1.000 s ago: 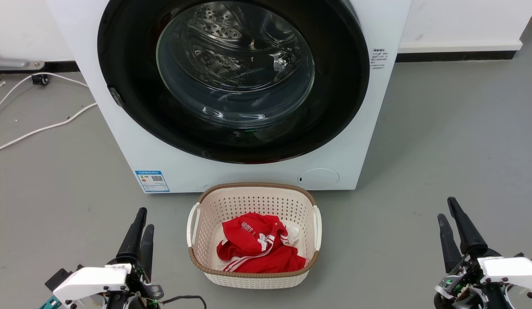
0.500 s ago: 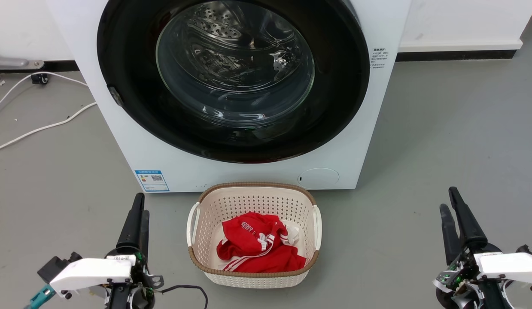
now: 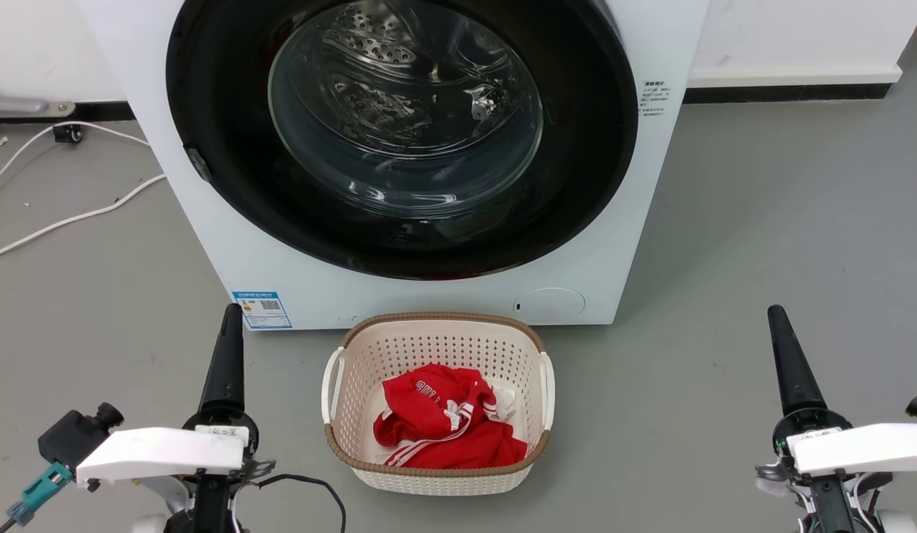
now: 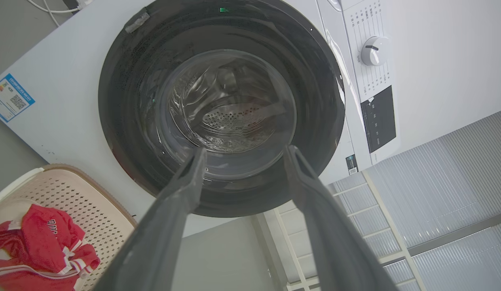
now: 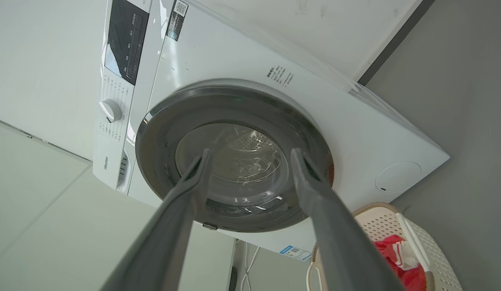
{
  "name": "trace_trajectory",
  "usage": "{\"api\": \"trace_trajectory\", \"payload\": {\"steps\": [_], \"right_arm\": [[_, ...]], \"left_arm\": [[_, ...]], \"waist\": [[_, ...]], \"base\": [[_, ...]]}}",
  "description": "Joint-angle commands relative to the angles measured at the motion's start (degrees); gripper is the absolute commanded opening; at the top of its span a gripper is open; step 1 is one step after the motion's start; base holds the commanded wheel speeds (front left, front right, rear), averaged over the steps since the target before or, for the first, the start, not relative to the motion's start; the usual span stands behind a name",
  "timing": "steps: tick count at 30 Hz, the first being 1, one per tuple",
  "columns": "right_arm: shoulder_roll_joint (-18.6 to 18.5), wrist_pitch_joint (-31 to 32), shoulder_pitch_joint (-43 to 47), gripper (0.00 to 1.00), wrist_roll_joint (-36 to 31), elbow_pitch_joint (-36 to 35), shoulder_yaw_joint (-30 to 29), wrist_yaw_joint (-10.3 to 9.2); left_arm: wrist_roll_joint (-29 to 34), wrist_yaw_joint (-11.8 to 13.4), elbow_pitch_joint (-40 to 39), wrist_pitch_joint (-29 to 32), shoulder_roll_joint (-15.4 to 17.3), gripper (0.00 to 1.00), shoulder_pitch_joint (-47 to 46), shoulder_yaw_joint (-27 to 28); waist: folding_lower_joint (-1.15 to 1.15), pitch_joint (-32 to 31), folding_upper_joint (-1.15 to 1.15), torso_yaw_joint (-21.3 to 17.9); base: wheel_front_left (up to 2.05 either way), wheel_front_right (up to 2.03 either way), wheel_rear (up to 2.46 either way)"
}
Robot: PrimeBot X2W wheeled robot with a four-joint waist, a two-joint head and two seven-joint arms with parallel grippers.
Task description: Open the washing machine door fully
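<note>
The washing machine door (image 3: 576,185) is a wide glossy black disc with a bulging glass centre (image 3: 402,111), and it lies flat against the white machine's front. The steel drum shows through the glass. My left gripper (image 3: 231,314) hovers over the floor at the lower left, well short of the machine. My right gripper (image 3: 776,314) hovers at the lower right. In the left wrist view the left gripper (image 4: 244,149) stands open, aimed at the door (image 4: 125,101). In the right wrist view the right gripper (image 5: 250,150) is open too, with the door (image 5: 161,133) beyond it. Neither touches anything.
A cream perforated basket (image 3: 436,326) with a red garment (image 3: 443,426) stands on the grey floor just before the machine, between my arms. White cables (image 3: 73,218) run over the floor at the left. A small grey tab (image 3: 199,164) sits on the door's left rim.
Both grippers have rolled about their wrists, so each pair of fingers now lines up as one in the head view, and both reach slightly further forward. The door has not moved.
</note>
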Motion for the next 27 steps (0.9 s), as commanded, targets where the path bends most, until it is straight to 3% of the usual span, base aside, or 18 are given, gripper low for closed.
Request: {"api": "trace_trajectory", "payload": {"steps": [1,27], "right_arm": [[-0.1,-0.5,-0.4,1.00,-2.8,-1.5,0.2,0.01],[0.2,-4.2,2.3,1.00,-34.1,-4.1,1.3,0.01]], "left_arm": [[2.4,-0.1,-1.4,-0.6,0.2,1.00,-0.9,-0.1],[33.0,0.8,-3.2,-5.3,0.2,1.00,1.3,-2.5]], "waist": [[0.00,0.0,0.00,0.0],[0.00,0.0,0.00,0.0]], "base": [[0.00,0.00,0.00],[0.00,0.00,0.00]]}}
